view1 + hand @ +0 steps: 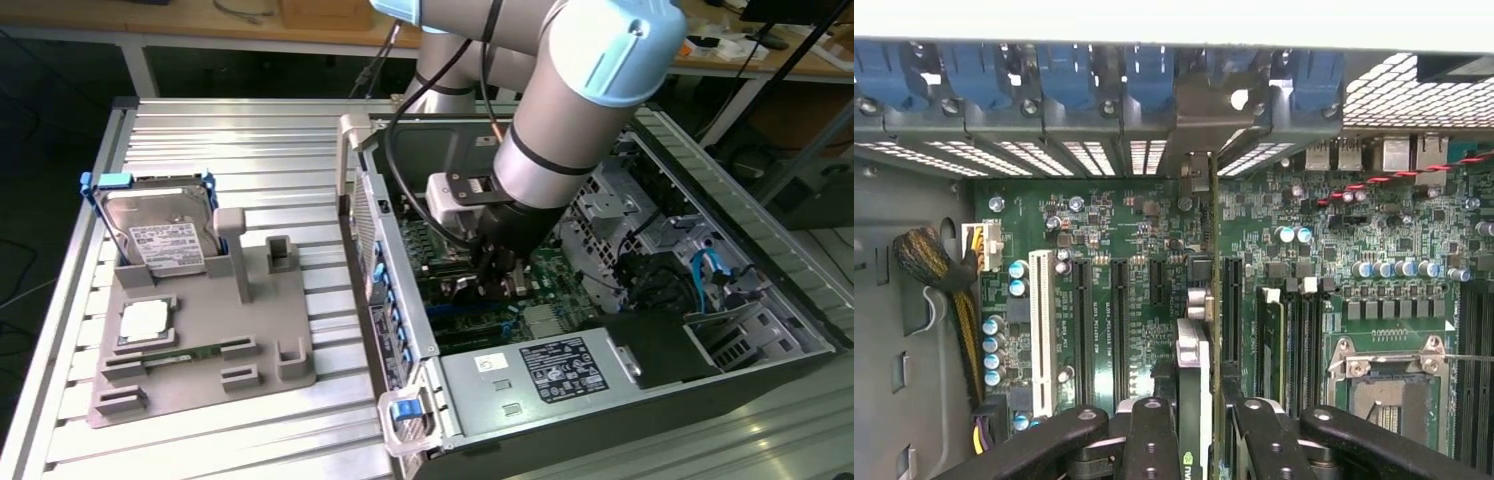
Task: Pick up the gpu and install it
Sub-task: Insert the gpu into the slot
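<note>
Over the open grey computer case [747, 300], the black two-fingered gripper [1199, 415] is clamping the thin green gpu card [1212, 300] edge-on above the green motherboard [1134, 260]; installation is underway, calling for careful alignment with a slot.

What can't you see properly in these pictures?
- The gpu: in the wrist view it is edge-on, so its faces are hidden.
- The claw: in the exterior view the arm covers its tips and the card.
- Label on the hard drive: print too small to read.
</note>
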You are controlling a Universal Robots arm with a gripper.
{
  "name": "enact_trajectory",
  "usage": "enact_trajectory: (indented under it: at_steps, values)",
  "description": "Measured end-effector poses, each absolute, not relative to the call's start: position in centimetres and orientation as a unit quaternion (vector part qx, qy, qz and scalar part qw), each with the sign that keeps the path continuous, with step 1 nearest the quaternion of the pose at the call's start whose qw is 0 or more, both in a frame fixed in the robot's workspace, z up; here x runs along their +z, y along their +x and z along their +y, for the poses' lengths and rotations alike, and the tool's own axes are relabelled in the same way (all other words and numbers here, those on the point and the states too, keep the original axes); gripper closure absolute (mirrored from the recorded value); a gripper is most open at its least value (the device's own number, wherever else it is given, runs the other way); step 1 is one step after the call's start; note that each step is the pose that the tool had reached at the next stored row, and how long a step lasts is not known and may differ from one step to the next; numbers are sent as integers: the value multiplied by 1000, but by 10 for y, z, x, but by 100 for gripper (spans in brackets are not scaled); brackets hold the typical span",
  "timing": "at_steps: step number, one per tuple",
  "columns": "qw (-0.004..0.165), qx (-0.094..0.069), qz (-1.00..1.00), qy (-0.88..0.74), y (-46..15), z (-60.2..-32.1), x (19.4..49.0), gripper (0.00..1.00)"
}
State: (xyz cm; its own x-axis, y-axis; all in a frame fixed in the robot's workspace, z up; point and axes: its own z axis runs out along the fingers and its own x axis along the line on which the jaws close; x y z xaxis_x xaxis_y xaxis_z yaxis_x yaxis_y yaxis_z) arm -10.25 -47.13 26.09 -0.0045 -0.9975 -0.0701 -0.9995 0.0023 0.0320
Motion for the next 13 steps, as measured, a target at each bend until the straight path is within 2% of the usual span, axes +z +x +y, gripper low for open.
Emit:
enact_trajectory:
  at_steps: [13]
  values:
    - [12, 38, 708, -705, -103, -471, 256, 73]
